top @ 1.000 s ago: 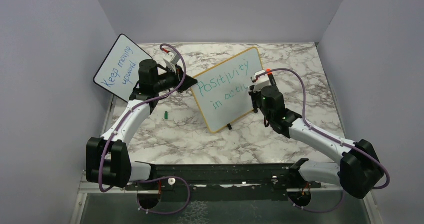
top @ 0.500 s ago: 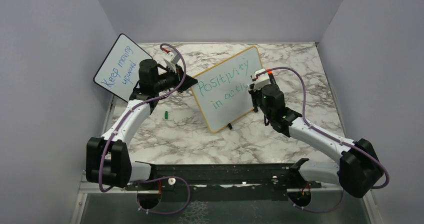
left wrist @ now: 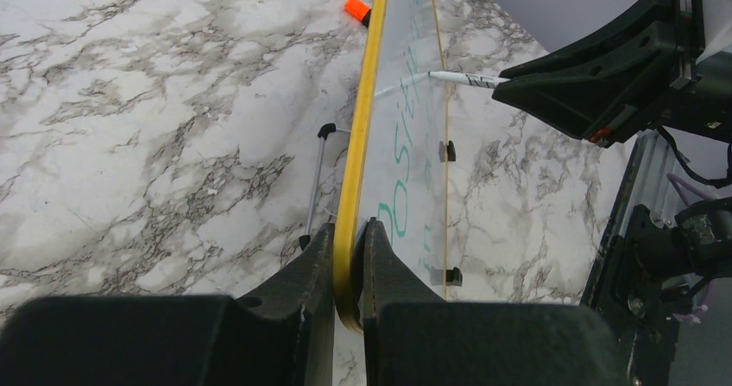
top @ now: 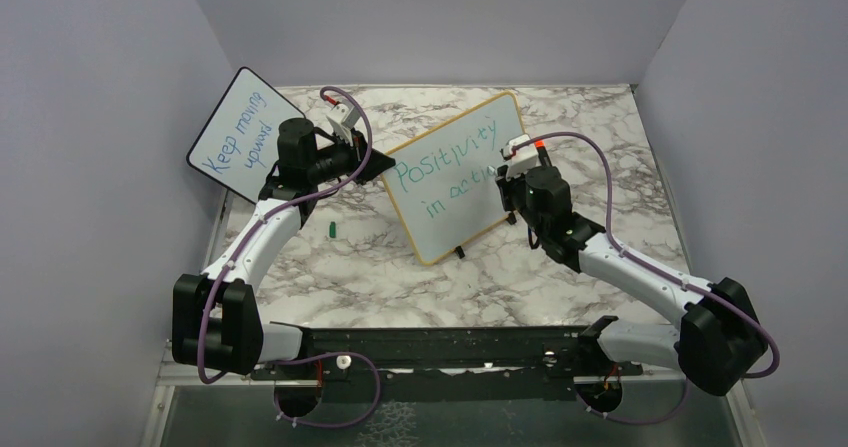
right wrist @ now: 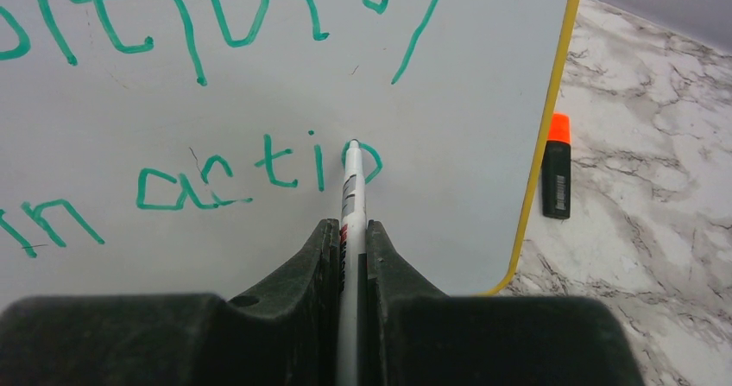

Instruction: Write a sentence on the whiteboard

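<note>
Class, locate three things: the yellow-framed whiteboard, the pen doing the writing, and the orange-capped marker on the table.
whiteboard (top: 455, 227), top external view, bare white lower area.
pen (right wrist: 350, 198), right wrist view, white barrel.
orange-capped marker (right wrist: 557, 179), right wrist view, black body.

you read green "positivity in actio" on the whiteboard (top: 447, 235), blue "keep moving upward" on the small board (top: 232, 127), far left.

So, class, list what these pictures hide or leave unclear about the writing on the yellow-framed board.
- Top view: the second line's end sits behind the right gripper.
- Right wrist view: the sentence is cut off by the top and left edges.
- Left wrist view: the whiteboard is edge-on, writing unreadable.
</note>
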